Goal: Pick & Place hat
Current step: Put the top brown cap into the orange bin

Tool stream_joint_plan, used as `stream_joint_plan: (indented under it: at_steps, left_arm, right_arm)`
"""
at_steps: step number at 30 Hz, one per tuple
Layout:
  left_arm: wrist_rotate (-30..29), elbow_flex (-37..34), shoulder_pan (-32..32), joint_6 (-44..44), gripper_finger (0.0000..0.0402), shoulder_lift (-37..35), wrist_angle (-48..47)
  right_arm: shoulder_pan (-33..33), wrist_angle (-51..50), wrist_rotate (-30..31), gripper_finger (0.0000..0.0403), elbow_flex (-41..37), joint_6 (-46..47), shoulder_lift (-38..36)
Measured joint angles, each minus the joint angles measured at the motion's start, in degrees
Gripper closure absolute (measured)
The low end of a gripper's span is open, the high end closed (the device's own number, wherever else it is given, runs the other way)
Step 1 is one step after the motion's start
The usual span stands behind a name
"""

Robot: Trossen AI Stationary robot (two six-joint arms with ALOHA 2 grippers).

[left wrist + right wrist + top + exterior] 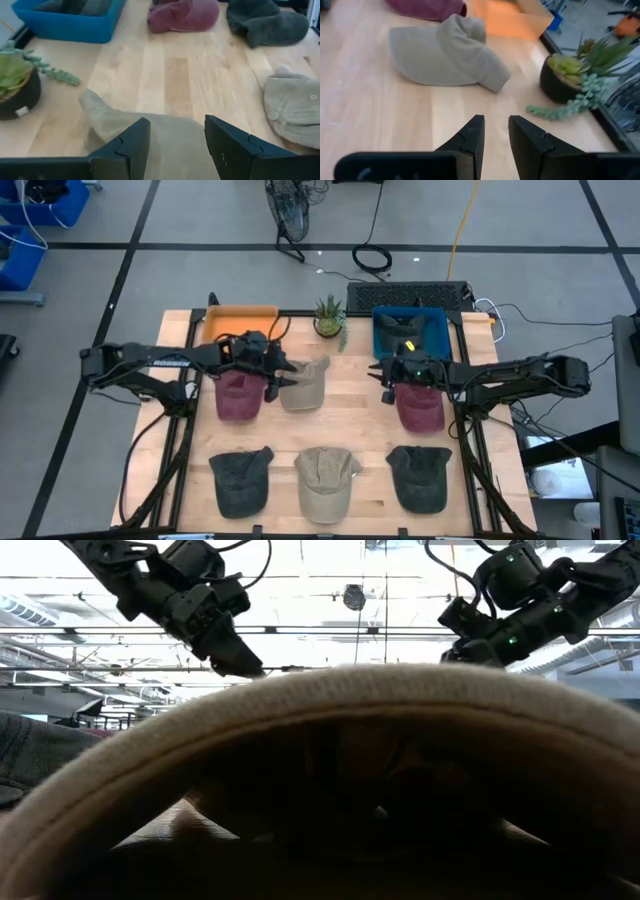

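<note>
Lying between the 2 maroon hats, the tan hat [305, 385] sits on the table [360, 420] below the plant [329, 316]. The left gripper [277, 375] hovers at its edge, fingers apart over the fabric. The right gripper [388, 375] hangs above the right maroon hat [420, 408], near the blue bin [410, 328], fingers slightly apart, holding nothing. 3 more hats line the front row.
</note>
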Motion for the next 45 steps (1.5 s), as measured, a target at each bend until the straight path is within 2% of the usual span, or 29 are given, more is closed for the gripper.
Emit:
stream_joint_plan:
  at_steps: [11,18,28,35,45]
  left_arm:
    - [-4.72,0.94,-3.45,-1.76,0.0211,3.77,1.56]
    - [-5.51,0.96,-5.59,-2.53,0.0211,6.5,2.49]
    - [-12.59,0.92,-4.84,-3.7,0.0211,7.55,0.85]
    - [-12.75,0.92,-2.45,-4.93,0.0202,7.93,0.4]
    - [-7.88,0.92,-0.19,-3.66,0.0179,7.9,-0.05]
  right_arm:
    - [5.19,-2.83,0.0,0.0325,0.01,6.23,0.0]
    - [9.5,-3.13,0.02,0.0325,0.0,7.88,0.0]
    - [10.8,-2.57,0.17,0.0325,0.0,9.4,0.0]
    - [10.78,-2.55,0.22,0.0325,0.0,9.15,0.0]
    - [10.76,-2.44,0.24,0.0325,0.0,6.67,0.0]
